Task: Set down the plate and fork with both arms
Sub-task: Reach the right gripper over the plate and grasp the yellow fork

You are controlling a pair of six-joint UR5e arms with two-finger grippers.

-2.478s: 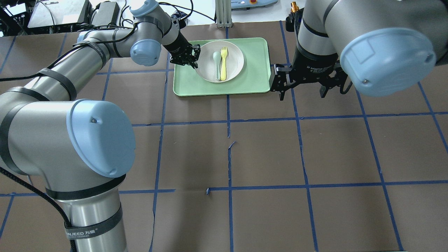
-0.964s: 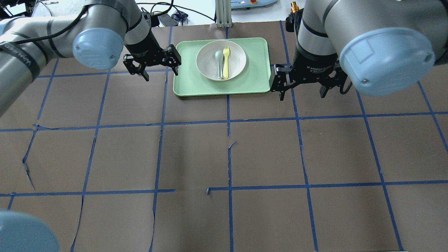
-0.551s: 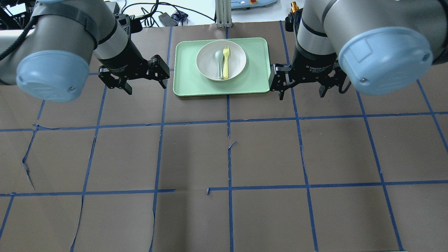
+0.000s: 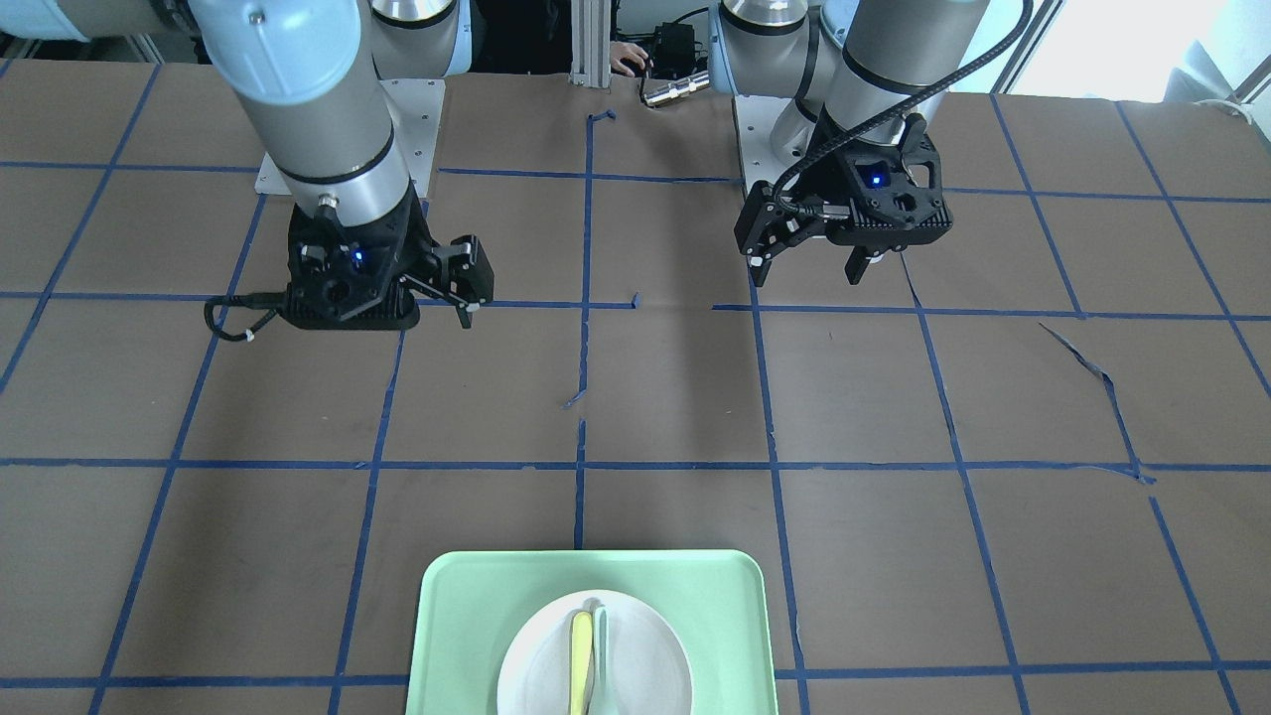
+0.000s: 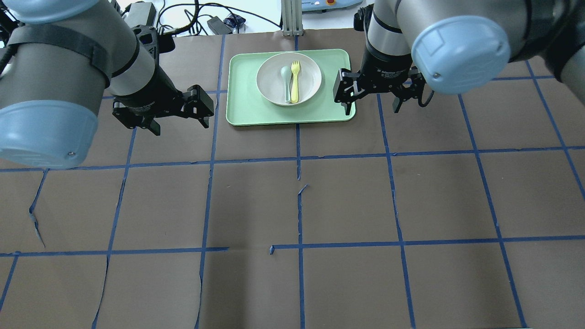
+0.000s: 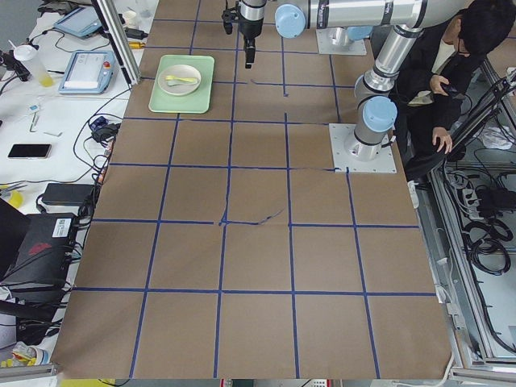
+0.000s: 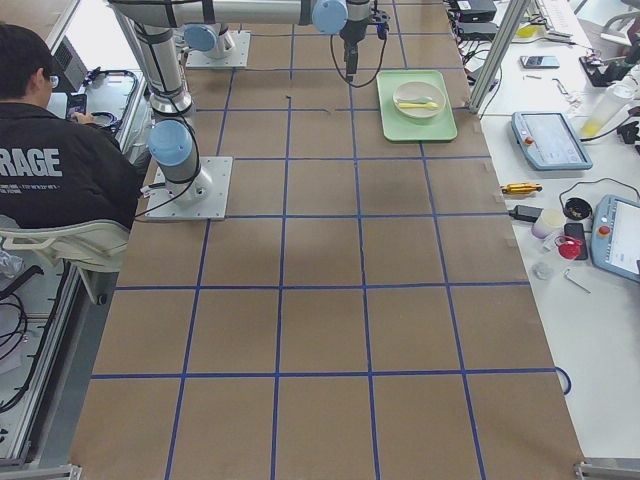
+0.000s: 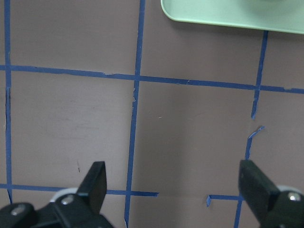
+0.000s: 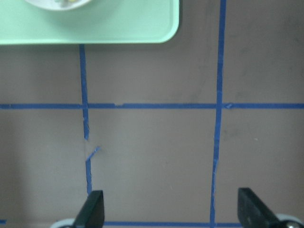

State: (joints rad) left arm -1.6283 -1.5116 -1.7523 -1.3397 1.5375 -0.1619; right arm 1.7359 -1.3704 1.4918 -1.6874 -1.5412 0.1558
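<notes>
The off-white plate (image 5: 311, 77) lies in the mint-green tray (image 5: 247, 105) at the far middle of the table. The pale-yellow fork (image 5: 295, 84) lies in the plate, next to a grey-green spoon (image 5: 285, 82). My left gripper (image 5: 181, 125) is open and empty over the table, left of the tray. My right gripper (image 5: 372, 108) is open and empty above the tray's right edge. In the front-facing view the plate (image 4: 541, 665), the fork (image 4: 580, 655), my left gripper (image 4: 806, 268) and my right gripper (image 4: 397, 306) show. The left wrist view (image 8: 173, 185) and the right wrist view (image 9: 171, 209) show open jaws with bare table between them.
The table is brown paper with a blue tape grid (image 5: 299, 155), torn in places. A metal post (image 5: 291, 18) and cables stand behind the tray. A tray corner shows in the left wrist view (image 8: 237, 12) and in the right wrist view (image 9: 95, 26). A person (image 7: 60, 150) sits behind the robot.
My left gripper has left the plate's left rim and moved left and back toward the robot, open. My right gripper has shifted left to the tray's right edge. Plate and fork stay.
</notes>
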